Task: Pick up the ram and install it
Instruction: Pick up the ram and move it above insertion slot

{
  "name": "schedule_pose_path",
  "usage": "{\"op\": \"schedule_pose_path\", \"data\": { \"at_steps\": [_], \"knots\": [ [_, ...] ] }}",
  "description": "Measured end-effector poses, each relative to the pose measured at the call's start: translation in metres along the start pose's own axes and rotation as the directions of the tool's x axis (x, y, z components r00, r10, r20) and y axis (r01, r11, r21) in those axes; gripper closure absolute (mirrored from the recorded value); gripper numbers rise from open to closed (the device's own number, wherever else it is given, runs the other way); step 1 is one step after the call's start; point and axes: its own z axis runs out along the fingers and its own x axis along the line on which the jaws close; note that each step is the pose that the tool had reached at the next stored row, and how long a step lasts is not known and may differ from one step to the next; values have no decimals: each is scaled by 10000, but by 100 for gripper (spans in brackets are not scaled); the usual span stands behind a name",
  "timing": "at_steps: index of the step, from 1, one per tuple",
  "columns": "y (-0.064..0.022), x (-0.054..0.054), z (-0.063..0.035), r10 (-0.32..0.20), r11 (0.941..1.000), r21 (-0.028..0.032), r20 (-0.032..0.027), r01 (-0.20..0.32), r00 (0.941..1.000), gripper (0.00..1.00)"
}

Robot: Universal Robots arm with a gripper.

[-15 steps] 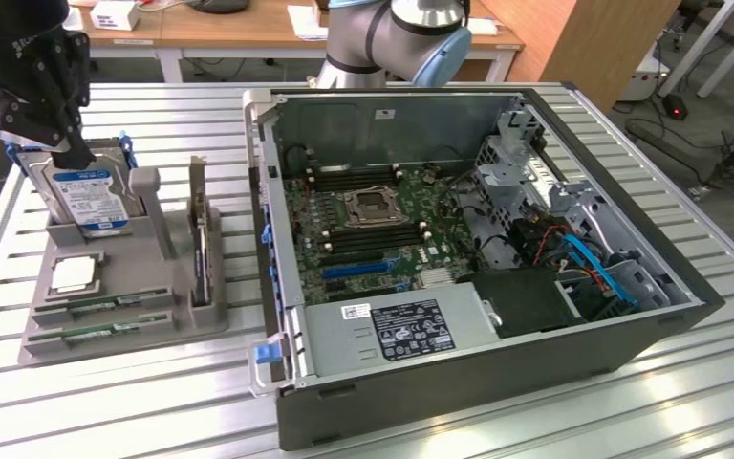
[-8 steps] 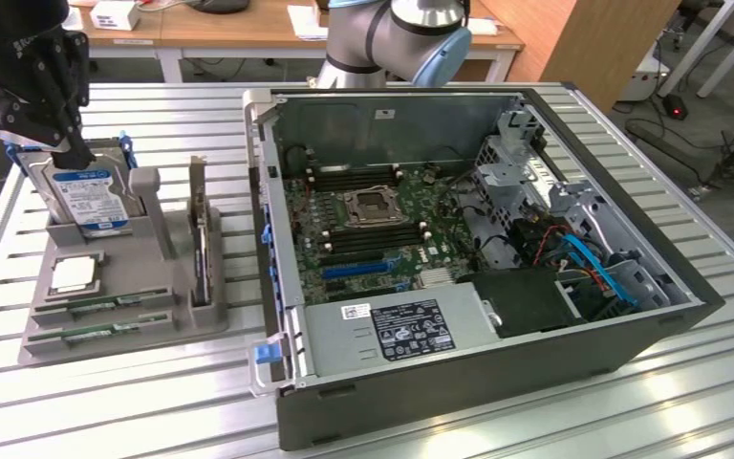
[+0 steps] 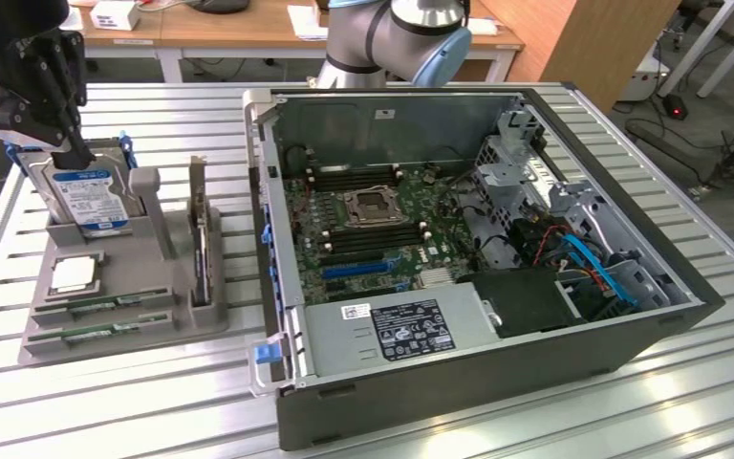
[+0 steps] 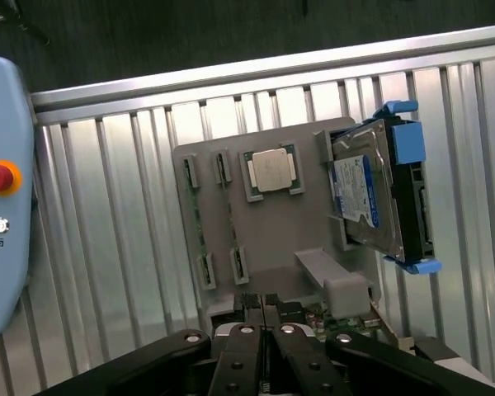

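**Operator:** State the step in hand.

**Arm:** Approach for the pick. Nothing is lifted yet. My claw (image 4: 262,307) is pressed together, finger against finger, with nothing between.

**Operator:** Locate the task item.

**Arm:** The ram (image 4: 197,221) sits on its long edge in a slot along one side of the grey holder (image 4: 301,235), with a clip at each end. A second stick (image 4: 231,216) of the same kind lies just beside it, toward the holder's middle. I cannot tell which of the two is meant. Neither is in the computer case (image 3: 469,382), which stands open just beside the holder on the surface (image 3: 87,411).

**Operator:** Claw position relative to the item?

**Arm:** I hang above the holder, over the side where the bracketed card (image 3: 199,239) stands. The sticks occupy an adjoining side of the holder, apart from my fingertips and not beneath them. There is no contact. The hard drive (image 4: 371,190) stands upright at the holder's end opposite the sticks.

**Operator:** Requirements for a grasp?

**Arm:** By my judgement:
1. Fingers spread before any descent.
2. Claw centred over the chosen stick, pads facing its two flat sides.
3. Clearance from the neighbouring stick and the end clips, as the gap between the sticks is narrow.
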Motion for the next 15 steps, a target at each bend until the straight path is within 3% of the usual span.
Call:
{"op": "schedule_pose_path", "data": {
  "at_steps": [15],
  "knots": [
    [0,0,0,-9,10000,0,0,9,10000,91]
  ]
}}
